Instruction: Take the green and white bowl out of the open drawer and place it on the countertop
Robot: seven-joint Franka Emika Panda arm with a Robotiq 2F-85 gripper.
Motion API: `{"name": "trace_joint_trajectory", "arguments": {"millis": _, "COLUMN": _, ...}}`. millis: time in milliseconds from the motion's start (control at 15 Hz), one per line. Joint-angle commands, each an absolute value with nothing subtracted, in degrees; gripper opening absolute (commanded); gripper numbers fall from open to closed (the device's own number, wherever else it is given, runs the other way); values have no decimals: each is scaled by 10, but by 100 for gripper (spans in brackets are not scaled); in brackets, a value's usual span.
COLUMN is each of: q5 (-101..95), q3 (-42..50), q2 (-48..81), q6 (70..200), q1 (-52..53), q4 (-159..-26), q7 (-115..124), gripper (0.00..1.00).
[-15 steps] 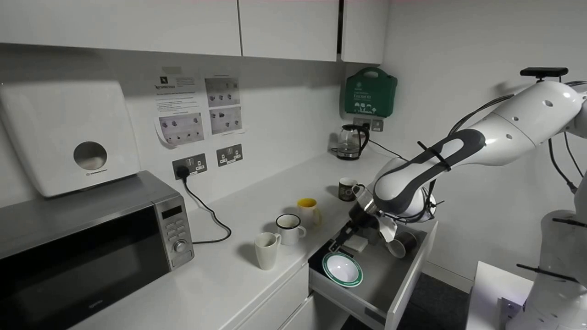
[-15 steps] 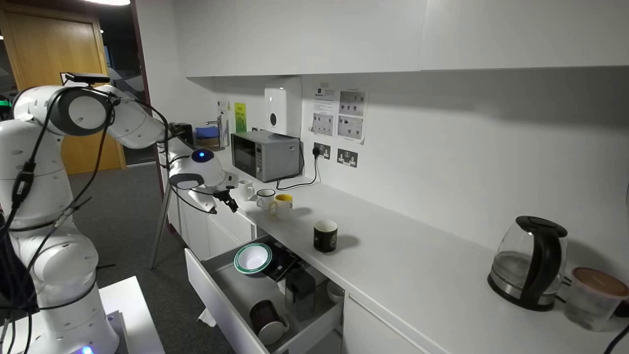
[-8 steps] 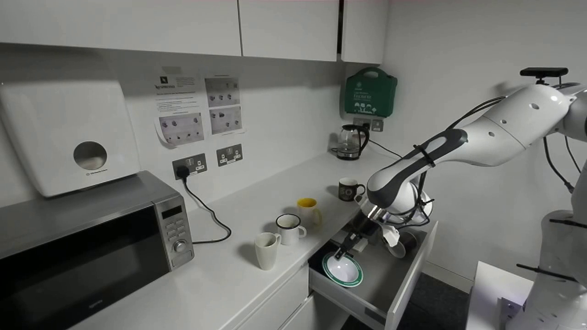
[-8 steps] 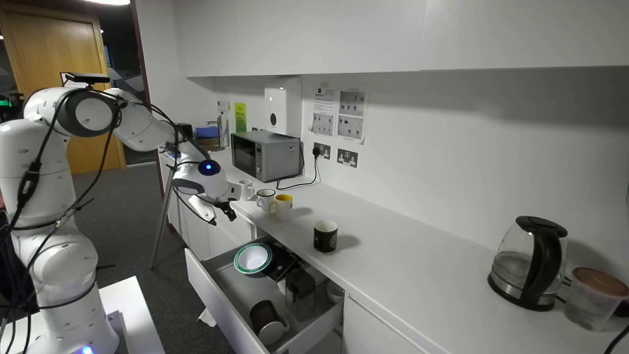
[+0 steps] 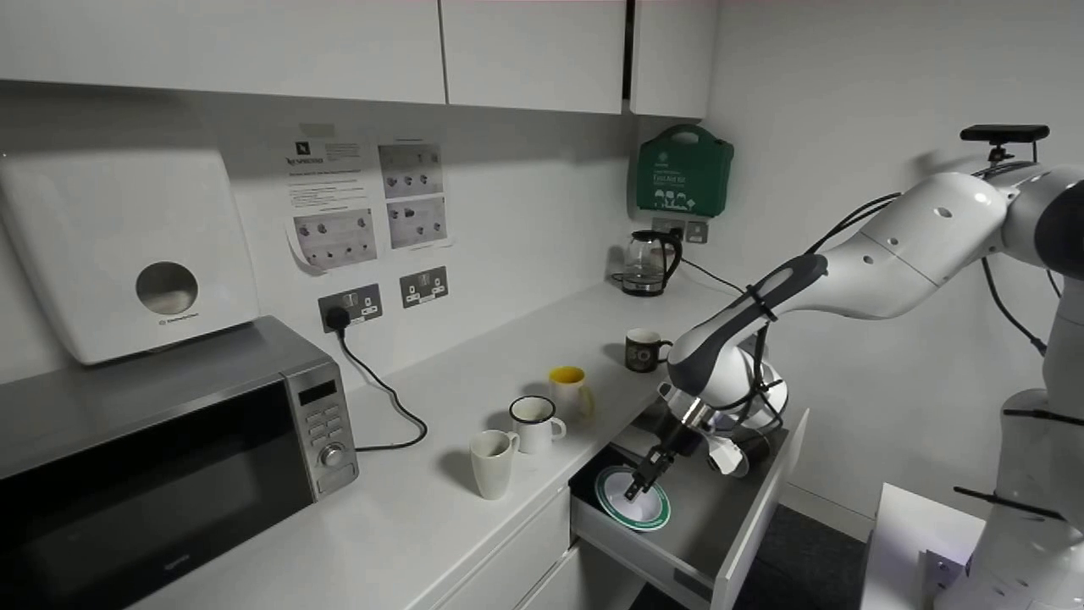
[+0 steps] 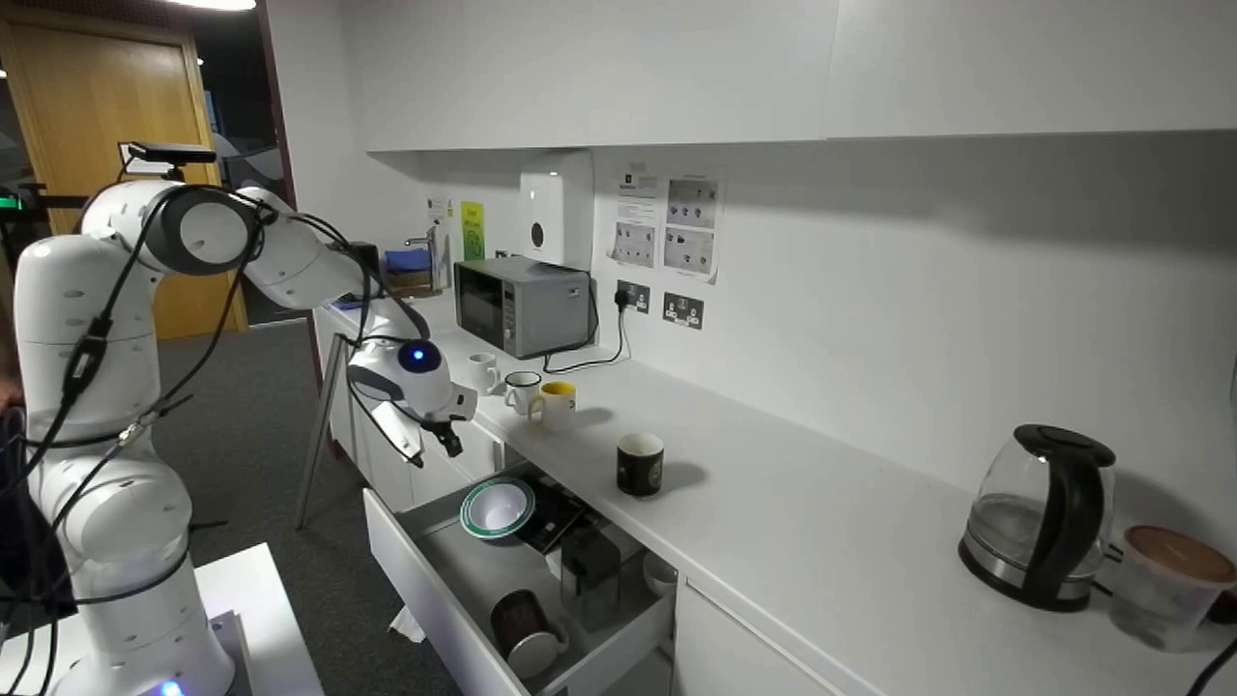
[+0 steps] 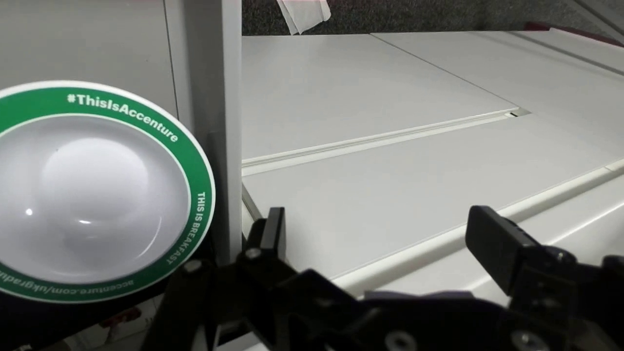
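The green and white bowl point(image 5: 648, 512) rests in the open drawer point(image 5: 710, 517), its white inside facing up. Green lettered rim and pale hollow of the bowl point(image 7: 92, 185) fill the left side of the wrist view. My gripper point(image 7: 378, 219) is open, with nothing between its fingertips; the bowl lies left of it, apart from the fingers. In an exterior view the gripper point(image 5: 635, 490) overlaps the bowl, but in an exterior view the gripper point(image 6: 451, 443) hangs above and past the bowl point(image 6: 499, 508), over the drawer's end. The white countertop point(image 6: 773, 522) runs alongside the drawer.
A white mug point(image 5: 493, 462), a black-rimmed mug point(image 5: 533, 422), a yellow-lined mug point(image 5: 569, 391) and a dark mug point(image 6: 640, 464) stand on the countertop. The drawer's side wall point(image 7: 231, 122) rises between bowl and gripper. A tipped mug point(image 6: 527, 633) and dark container point(image 6: 589, 570) share the drawer.
My gripper has come lower, toward the drawer's level, drifting slightly right in an exterior view. It has stayed open. The bowl and drawer have not moved.
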State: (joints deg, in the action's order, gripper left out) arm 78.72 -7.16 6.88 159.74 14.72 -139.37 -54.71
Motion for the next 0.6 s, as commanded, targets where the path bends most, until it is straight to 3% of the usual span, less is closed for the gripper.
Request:
{"name": "trace_joint_trajectory", "arguments": {"millis": 0, "q5": 858, "q3": -68, "q2": 77, "q6": 1555, "q1": 132, "q4": -1374, "q7": -636, "gripper": 100}}
{"name": "trace_joint_trajectory", "arguments": {"millis": 533, "q5": 893, "q3": -61, "q2": 84, "q6": 1497, "q1": 121, "q4": -1374, "q7": -669, "gripper": 100}}
